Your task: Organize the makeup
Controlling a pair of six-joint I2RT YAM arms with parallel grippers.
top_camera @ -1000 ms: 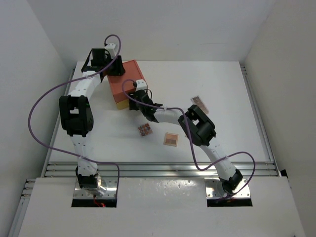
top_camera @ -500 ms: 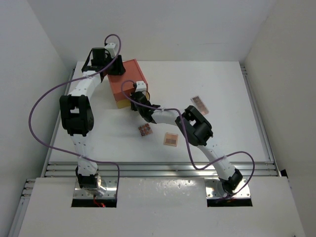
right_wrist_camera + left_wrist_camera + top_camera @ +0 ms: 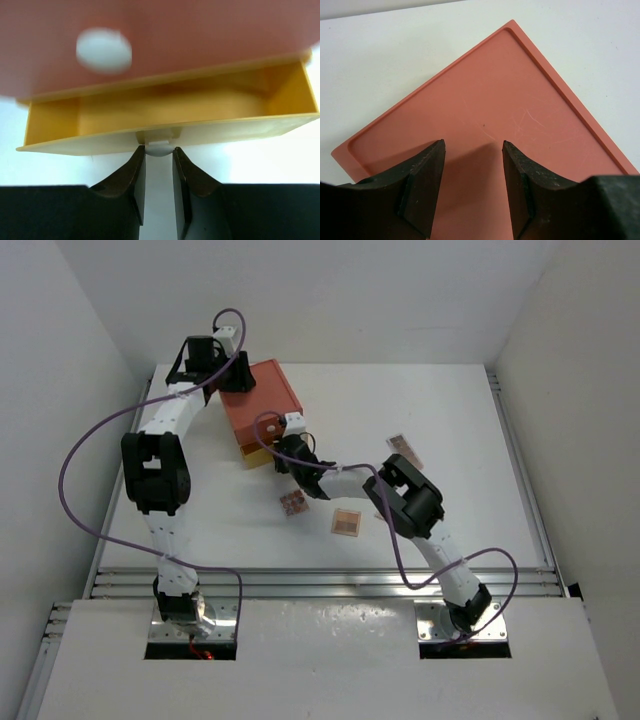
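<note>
Three small flat eyeshadow palettes lie on the white table: one (image 3: 293,503) near the box, one (image 3: 345,522) toward the front, one (image 3: 404,451) to the right. The orange box (image 3: 262,405) stands at the back left with its lower yellow drawer (image 3: 170,117) pulled partly out. My right gripper (image 3: 159,150) is shut on that drawer's small white knob (image 3: 159,148); in the top view it sits at the box's front (image 3: 283,445). My left gripper (image 3: 472,147) is open, its fingers just over the box's orange lid (image 3: 495,95), at the box's back left corner (image 3: 235,380).
A second white knob (image 3: 104,50), blurred, sits on the orange front above the open drawer. White walls close the table at left, back and right. A metal rail (image 3: 320,580) runs along the near edge.
My right gripper's jaws have closed in on the drawer knob, and its wrist has shifted slightly right and toward the front. The left arm has not moved.
</note>
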